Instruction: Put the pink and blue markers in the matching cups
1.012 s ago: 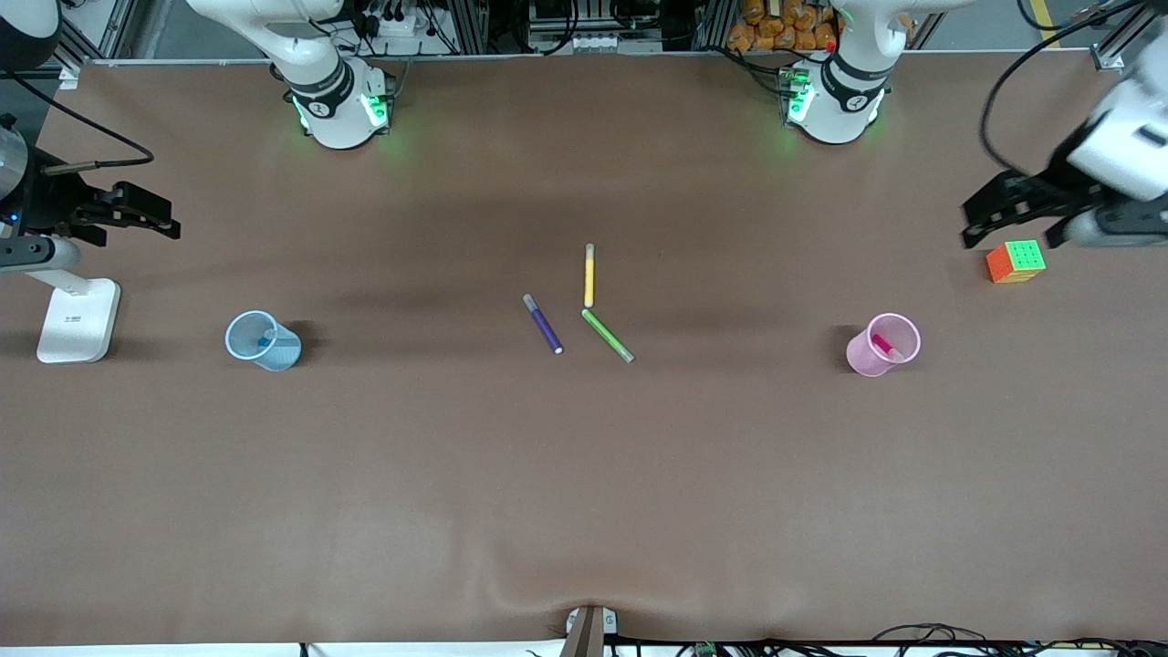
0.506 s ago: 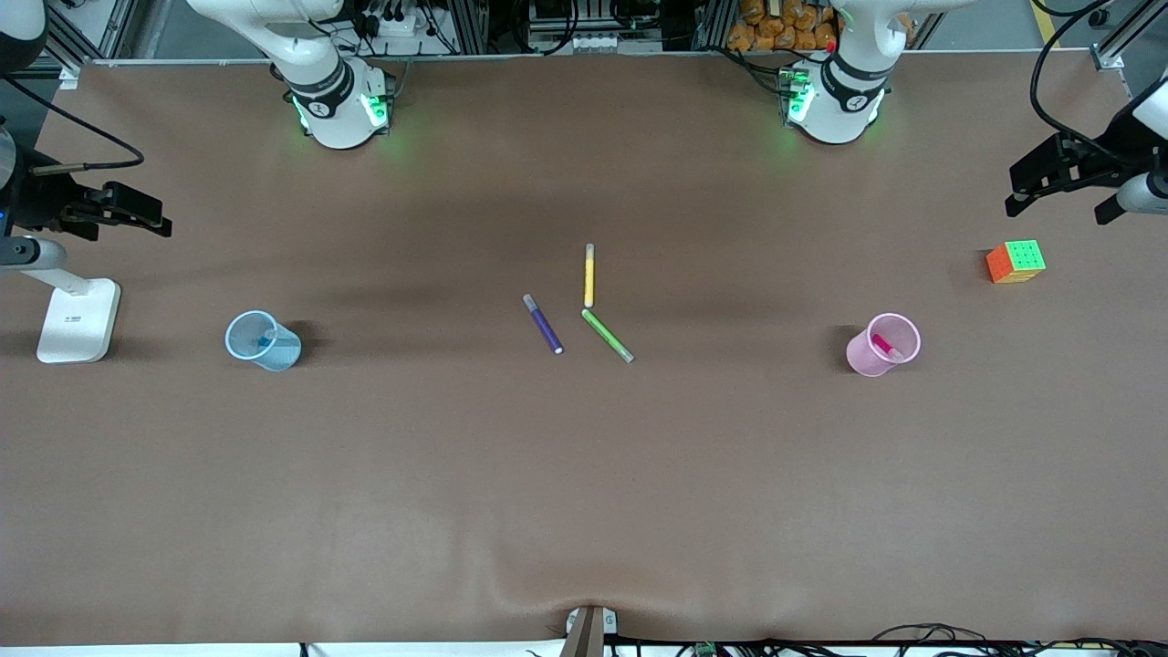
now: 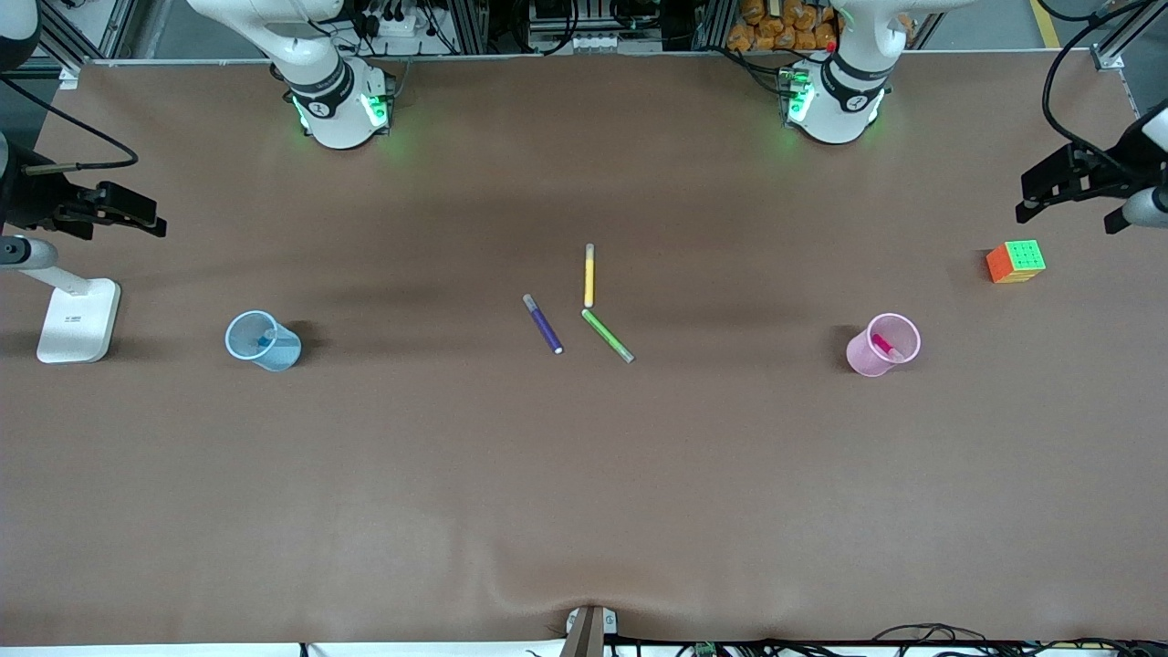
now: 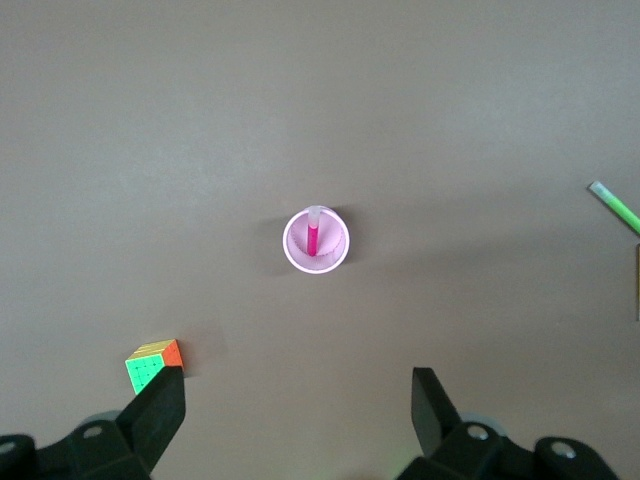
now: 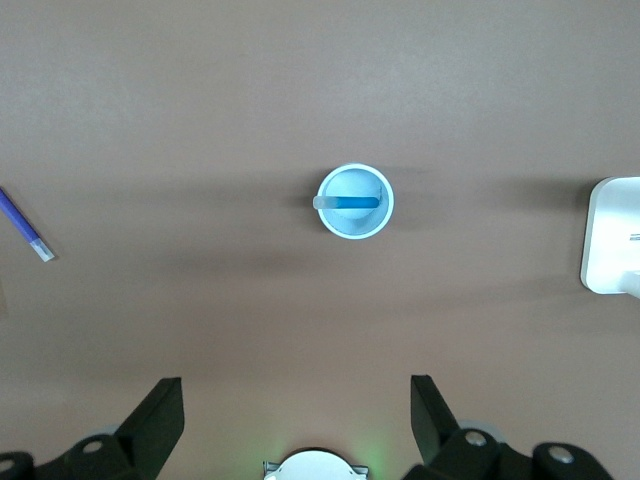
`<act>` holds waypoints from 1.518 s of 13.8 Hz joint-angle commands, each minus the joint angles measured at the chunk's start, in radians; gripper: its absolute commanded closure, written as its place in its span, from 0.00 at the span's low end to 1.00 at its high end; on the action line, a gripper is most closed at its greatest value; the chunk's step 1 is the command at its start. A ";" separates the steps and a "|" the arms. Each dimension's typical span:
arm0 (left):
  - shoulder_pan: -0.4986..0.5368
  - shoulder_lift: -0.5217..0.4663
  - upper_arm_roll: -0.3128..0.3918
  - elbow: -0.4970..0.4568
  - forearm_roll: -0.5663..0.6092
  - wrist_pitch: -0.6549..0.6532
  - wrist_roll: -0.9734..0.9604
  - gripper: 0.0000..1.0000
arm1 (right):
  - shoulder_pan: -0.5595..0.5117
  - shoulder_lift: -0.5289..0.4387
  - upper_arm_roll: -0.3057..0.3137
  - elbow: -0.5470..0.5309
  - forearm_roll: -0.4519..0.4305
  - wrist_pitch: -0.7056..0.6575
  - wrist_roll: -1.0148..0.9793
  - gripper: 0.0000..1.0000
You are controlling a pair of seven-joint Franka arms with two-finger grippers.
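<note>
Wrist views look straight down — pink marker [image 4: 313, 240] inside pink cup [image 4: 316, 240], blue marker [image 5: 357, 202] inside blue cup [image 5: 355, 201]; left pincer [image 4: 295, 410] and right pincer [image 5: 295, 410] both released.

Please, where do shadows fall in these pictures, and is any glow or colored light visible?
Front view: a dark shadow lies beside the blue cup and the pink cup; green light glows at both arm bases. Right wrist view: soft shadow bands cross the table; a green glow shows between the open fingers.

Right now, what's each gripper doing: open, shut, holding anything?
Left gripper: open, empty, high over the table's left-arm end, near the multicoloured puzzle cube.
Right gripper: open, empty, over the right-arm end.
</note>
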State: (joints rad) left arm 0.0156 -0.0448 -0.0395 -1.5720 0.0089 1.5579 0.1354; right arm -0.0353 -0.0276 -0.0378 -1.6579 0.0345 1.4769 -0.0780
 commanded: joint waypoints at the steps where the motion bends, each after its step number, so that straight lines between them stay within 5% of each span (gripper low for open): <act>1: -0.005 0.007 0.015 0.021 0.014 -0.018 0.006 0.00 | -0.012 -0.020 0.009 0.003 -0.016 -0.006 0.017 0.00; 21: -0.005 0.010 0.015 0.004 -0.032 -0.025 -0.232 0.00 | -0.009 -0.018 0.010 0.006 -0.016 -0.006 0.015 0.00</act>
State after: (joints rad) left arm 0.0139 -0.0368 -0.0281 -1.5751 -0.0073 1.5453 -0.0856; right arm -0.0373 -0.0290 -0.0374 -1.6524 0.0345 1.4764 -0.0778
